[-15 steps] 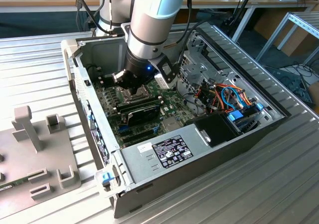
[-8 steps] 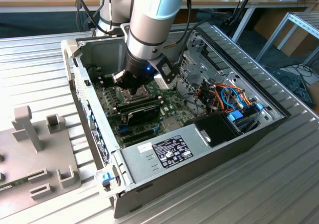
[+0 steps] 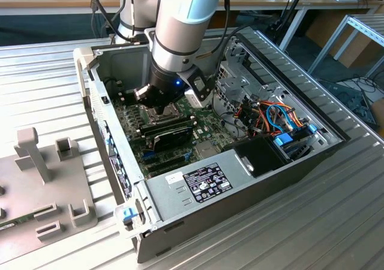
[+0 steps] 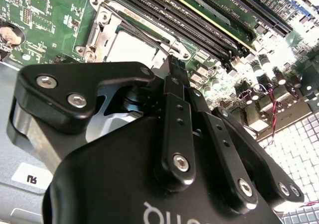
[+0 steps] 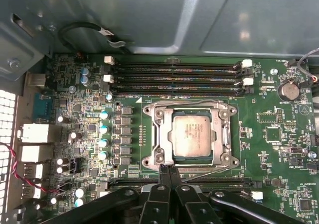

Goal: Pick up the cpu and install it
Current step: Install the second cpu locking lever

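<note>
One step looked complete: the cpu (image 5: pixel 194 136) lay seated in the socket frame (image 5: pixel 158 137) on the motherboard (image 5: pixel 279 149). I saw my hand (image 5: pixel 170 170) closed, holding nothing, just beside the socket's edge; the frame remained unlatched.

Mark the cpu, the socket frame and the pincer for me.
cpu (image 5: pixel 193 136): first wrist view, middle of its metal top.
socket frame (image 5: pixel 161 136): first wrist view, side bar.
pincer (image 5: pixel 169 170): first wrist view, between its fingertips.

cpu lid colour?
Dull silver-grey metal on the cpu, seated in the socket frame; the first wrist view shows it best.
</note>
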`<state>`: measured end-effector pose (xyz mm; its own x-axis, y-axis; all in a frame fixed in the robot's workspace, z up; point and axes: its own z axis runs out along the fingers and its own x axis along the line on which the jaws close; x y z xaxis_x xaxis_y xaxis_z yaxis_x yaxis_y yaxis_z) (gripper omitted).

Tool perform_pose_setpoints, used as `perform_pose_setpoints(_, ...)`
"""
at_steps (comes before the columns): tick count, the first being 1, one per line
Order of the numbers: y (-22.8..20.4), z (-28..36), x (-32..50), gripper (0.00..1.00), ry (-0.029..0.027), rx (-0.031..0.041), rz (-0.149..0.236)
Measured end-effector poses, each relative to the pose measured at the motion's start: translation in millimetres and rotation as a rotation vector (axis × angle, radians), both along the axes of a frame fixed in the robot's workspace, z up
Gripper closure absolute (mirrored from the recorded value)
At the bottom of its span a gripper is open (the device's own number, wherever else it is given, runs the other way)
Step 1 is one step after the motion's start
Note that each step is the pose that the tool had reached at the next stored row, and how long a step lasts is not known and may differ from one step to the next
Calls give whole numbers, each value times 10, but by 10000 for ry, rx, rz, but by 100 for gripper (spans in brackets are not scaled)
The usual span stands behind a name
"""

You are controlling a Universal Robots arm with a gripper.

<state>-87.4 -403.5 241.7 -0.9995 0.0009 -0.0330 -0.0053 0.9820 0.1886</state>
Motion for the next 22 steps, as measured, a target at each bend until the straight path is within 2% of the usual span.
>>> perform_pose_setpoints(5,3,-8,-9,89,-2,2,1)
perform_pose_setpoints(9,32,-5,-12,89,0,1,2)
perform_pose_setpoints(22,33,-30,-13,89,-1,2,1)
